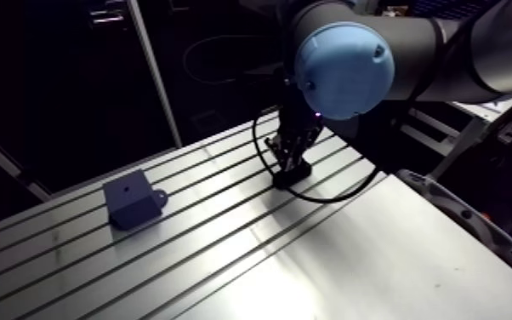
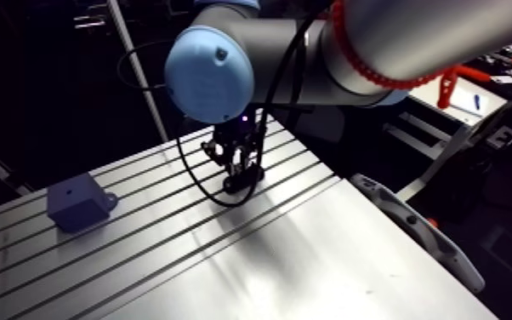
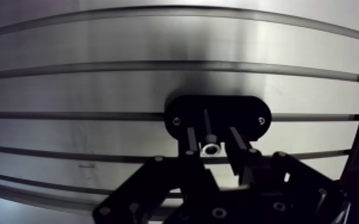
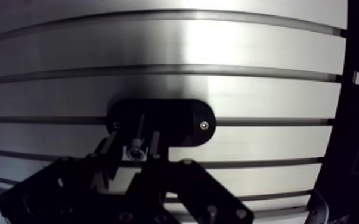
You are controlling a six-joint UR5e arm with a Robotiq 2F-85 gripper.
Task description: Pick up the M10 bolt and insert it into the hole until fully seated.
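Arm view: slotted aluminium table. Grey block, with a hole in its upper face, sits near the far edge toward one end. Black holder lies along the same far edge, well apart from the block. Gripper is down on the holder. Its state and the bolt are too small and dark to read here. Wrist view: the holder is a black oval plate with a screw at each end, lying across a table slot. The bolt stands in its middle, bright socket head uppermost. The fingers stand apart, one on either side of the head. A sliver of gap shows on each side, so the hand reads as open and not yet clamped. The block is almost out of this view. Handling, as judged: the bolt is steel, so stiff, dense for its size and not fragile. It is also smooth and round, liable to slip or tilt in flat pads. Best hold is squarely across the head's sides, with the shank kept plumb for the hole.
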